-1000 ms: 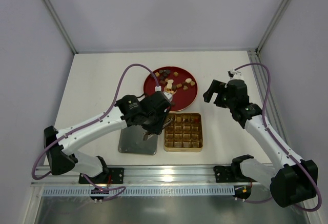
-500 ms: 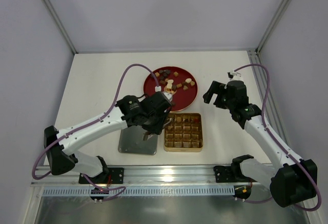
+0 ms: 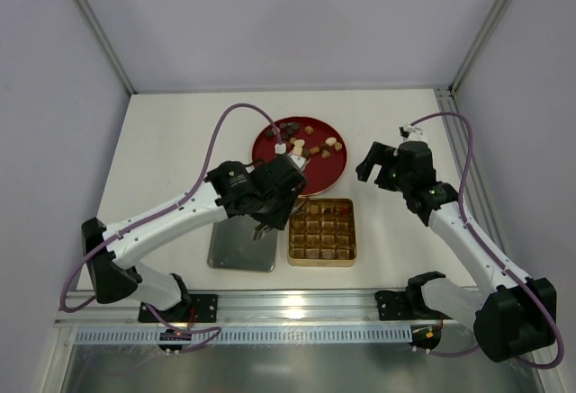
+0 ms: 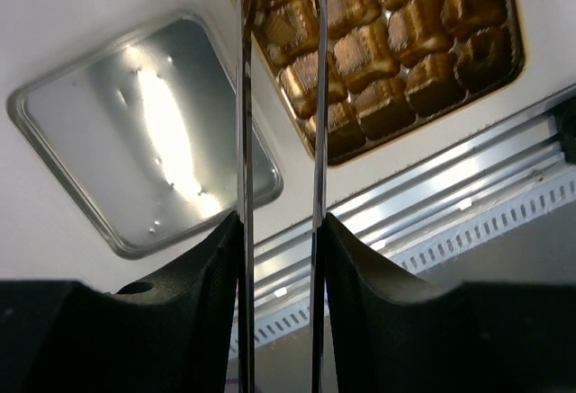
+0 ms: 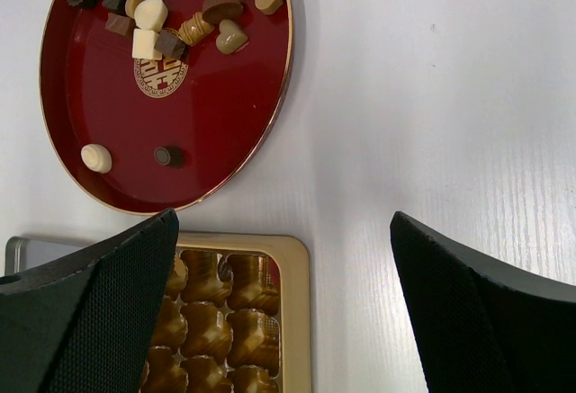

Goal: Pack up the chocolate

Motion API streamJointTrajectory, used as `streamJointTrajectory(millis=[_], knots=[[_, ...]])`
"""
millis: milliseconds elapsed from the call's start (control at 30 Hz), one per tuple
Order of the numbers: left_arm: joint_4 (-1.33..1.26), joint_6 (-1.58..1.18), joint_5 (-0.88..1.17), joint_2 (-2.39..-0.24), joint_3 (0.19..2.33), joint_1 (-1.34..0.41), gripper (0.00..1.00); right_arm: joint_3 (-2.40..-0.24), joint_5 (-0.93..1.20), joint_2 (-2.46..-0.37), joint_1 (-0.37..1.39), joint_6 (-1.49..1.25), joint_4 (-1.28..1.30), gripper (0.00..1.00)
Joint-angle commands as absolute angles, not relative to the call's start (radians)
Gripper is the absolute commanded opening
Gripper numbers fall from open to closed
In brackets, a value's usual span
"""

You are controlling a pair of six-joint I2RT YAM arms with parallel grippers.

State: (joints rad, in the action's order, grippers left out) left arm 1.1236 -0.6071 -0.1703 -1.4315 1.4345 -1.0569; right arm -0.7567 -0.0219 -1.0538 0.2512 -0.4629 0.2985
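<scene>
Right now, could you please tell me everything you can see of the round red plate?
The red plate is round, shallow and glossy, lacquer-like, with a thin gold rim and a gold emblem printed inside. It lies flat on the white table, just beyond the gold tin without touching it. Chocolates cluster on its far side; two pieces sit alone nearer.

Glossy plate [image 5: 216,114], shiny metal tray [image 4: 90,128]
</scene>
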Motion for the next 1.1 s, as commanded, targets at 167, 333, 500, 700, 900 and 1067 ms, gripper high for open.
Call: streamJointTrajectory(millis=[167,333,500,700,900,1067], knots=[[1.124,-0.479,-0.227,-1.56,1.703,-0.925,0.4,-0.781,-0.012,-1.055,0.247,-0.462,0.267,1.0],[1.108,-0.423,-0.212,-1.709,1.821,-0.847,0.39,-0.781,0.032,-1.049,0.247,-0.462,0.27,1.0],[1.112,-0.384,-0.192,-1.841,1.939,-0.776,0.38,-0.785,0.037,-1.051,0.247,-0.454,0.278,1.0],[1.121,-0.361,-0.173,-1.956,2.028,-0.738,0.38,-0.79,0.037,-1.048,0.247,-0.448,0.281,1.0],[1.129,-0.35,-0.17,-2.017,2.059,-0.729,0.39,-0.79,0.038,-1.049,0.247,-0.446,0.282,1.0],[1.129,-0.342,-0.172,-2.042,2.057,-0.721,0.39,-0.79,0.04,-1.052,0.247,-0.445,0.281,1.0]])
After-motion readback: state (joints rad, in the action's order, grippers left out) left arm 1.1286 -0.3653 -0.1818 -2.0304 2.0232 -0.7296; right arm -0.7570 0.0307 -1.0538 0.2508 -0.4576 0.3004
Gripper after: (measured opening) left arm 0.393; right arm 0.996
